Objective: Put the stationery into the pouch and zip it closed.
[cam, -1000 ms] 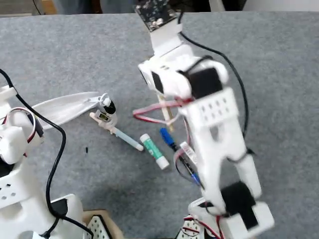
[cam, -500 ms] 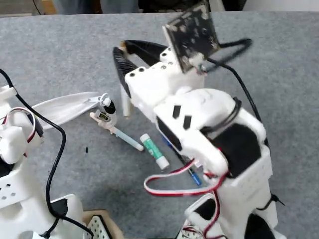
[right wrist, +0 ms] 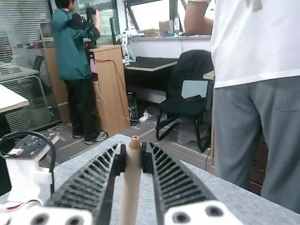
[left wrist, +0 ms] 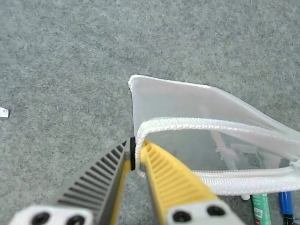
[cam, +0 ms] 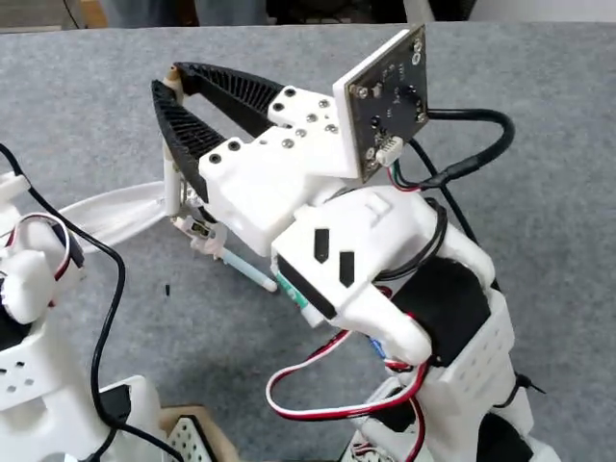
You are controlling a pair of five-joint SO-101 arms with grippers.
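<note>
From above, the right hand [cam: 168, 85] was clamped on a wood-coloured pencil [cam: 171, 154]. It held the pencil upright by the mouth of the pouch [cam: 106, 214] at the left of the bench [cam: 87, 96], probably so the pencil could go in end-first. A pale blue pen [cam: 248, 272] lay just right of the pouch, not yet packed.

From the left wrist, the left hand [left wrist: 134, 153] was pinched together on the pouch [left wrist: 187, 112] at a corner of its zip edge, apparently to steady the open mouth. A green glue stick [left wrist: 260, 208] lay beyond.

From the right wrist, the right hand [right wrist: 134, 152] gripped the pencil [right wrist: 130, 197] near one end, seemingly leaving its length free.
</note>
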